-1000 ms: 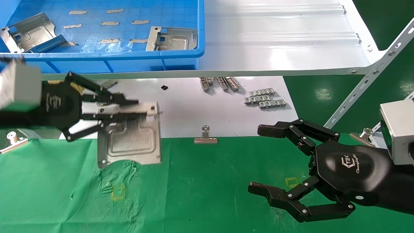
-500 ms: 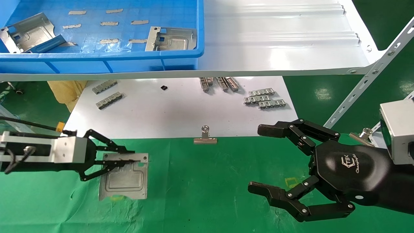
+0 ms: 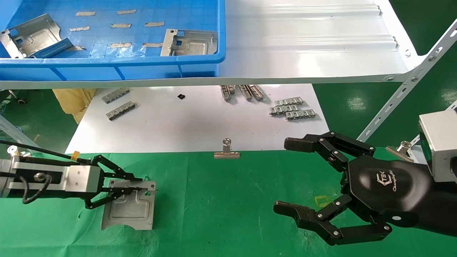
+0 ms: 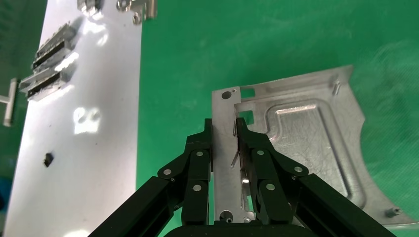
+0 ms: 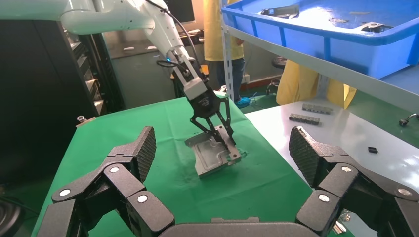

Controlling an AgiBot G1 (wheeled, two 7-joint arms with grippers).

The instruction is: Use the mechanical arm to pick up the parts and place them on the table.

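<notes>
My left gripper (image 3: 142,186) is shut on one edge of a silver sheet-metal part (image 3: 130,211), low over the green cloth table (image 3: 228,214) at the near left. In the left wrist view the black fingers (image 4: 247,143) pinch the part's (image 4: 306,143) tabbed edge. The right wrist view shows the part (image 5: 210,158) tilted, its far edge on the cloth and its gripped edge raised. My right gripper (image 3: 284,175), the glossy black hand, is open and empty at the near right above the cloth. Two more parts (image 3: 189,43) (image 3: 30,35) lie in the blue bin (image 3: 142,62).
The bin stands on a glossy white ribbed shelf (image 3: 307,46). A white board (image 3: 200,121) beyond the cloth bears small grey ridged strips (image 3: 292,109) (image 3: 119,105). A silver binder clip (image 3: 226,151) sits at the cloth's edge. A slanted metal strut (image 3: 403,96) rises at the right.
My left gripper has carried the part down and toward me, from over the white board's edge to the cloth, then a little farther left. The right hand has not moved.
</notes>
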